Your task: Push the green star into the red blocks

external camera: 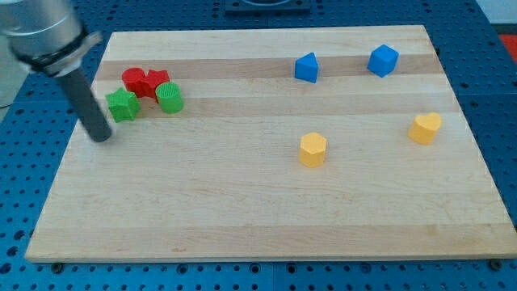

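Pale wooden board [266, 210] with visible plank seams lies on a blue perforated metal base [16, 210] and fills most of the frame.

Upper left of the frame: two red plastic blocks [144, 81] of irregular outline sit pressed together. The green star-shaped plastic block [123, 105] sits just below and to the left of them, its upper edge touching or nearly touching the left red block — the contact cannot be resolved. A green ribbed cylindrical block [170, 97] stands just right of the star, against the lower right of the red pair.

Upper right of the frame: two blue blocks, one a blue wedge-like block [306, 68], the other a blue cube-like block [383, 61], well apart from each other. Right of centre: a yellow hexagonal block [313, 149] and, nearer the right edge, a yellow heart-like block [426, 128].

The dark rod descends from the upper left corner. My tip [101, 136] rests on the board just below and left of the green star, close to it but apart — it carries no gripper, grasps nothing and touches no block.
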